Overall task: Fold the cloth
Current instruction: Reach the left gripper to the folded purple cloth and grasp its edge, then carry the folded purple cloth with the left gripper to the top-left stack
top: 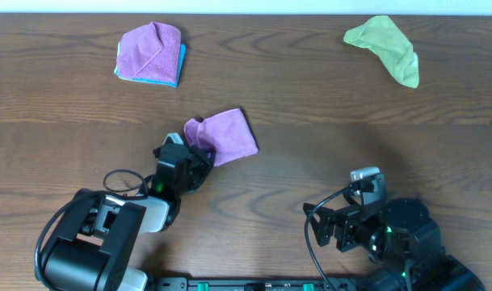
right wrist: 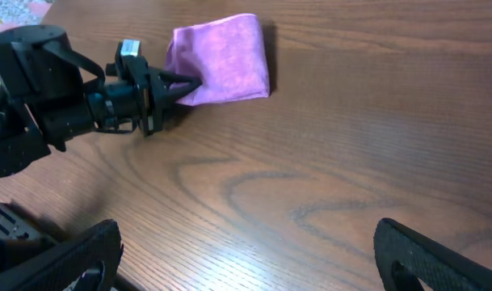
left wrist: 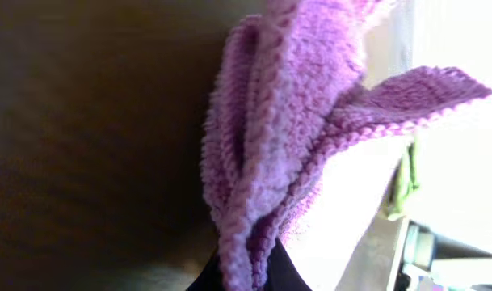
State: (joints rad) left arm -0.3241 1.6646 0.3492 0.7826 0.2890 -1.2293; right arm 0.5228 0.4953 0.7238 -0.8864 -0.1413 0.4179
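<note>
The tabletop (top: 310, 162) is dark brown wood with a strong grain; a thin pale strip runs beyond its far edge in the overhead view, and nothing more of the room can be made out; the cloth (top: 225, 136) lies a little left of the middle, a folded purple piece resting on the wood, its near left corner drawn into the left tool (top: 199, 155); that tool is clenched on the corner, its dark fingers pinched together around the fabric; the right tool (right wrist: 247, 230) is released, its two fingers (right wrist: 68, 259) spread wide at the bottom corners of its own camera's view, high over bare wood and well apart from the cloth; a second purple cloth (top: 149, 50) sits folded on a blue cloth (top: 174, 74) near the far left edge, and a lime-green cloth (top: 387, 50) lies crumpled near the far right edge; both are well apart from the arms; bare wood stretches right of the cloth and between it and the far edge; the left wrist view shows only looped purple pile, bunched into upright folds close to the lens, against dark wood on one side and glare on the other; the right wrist view alone shows the left tool from the side, tips shut on the corner while the rest lies flat
</note>
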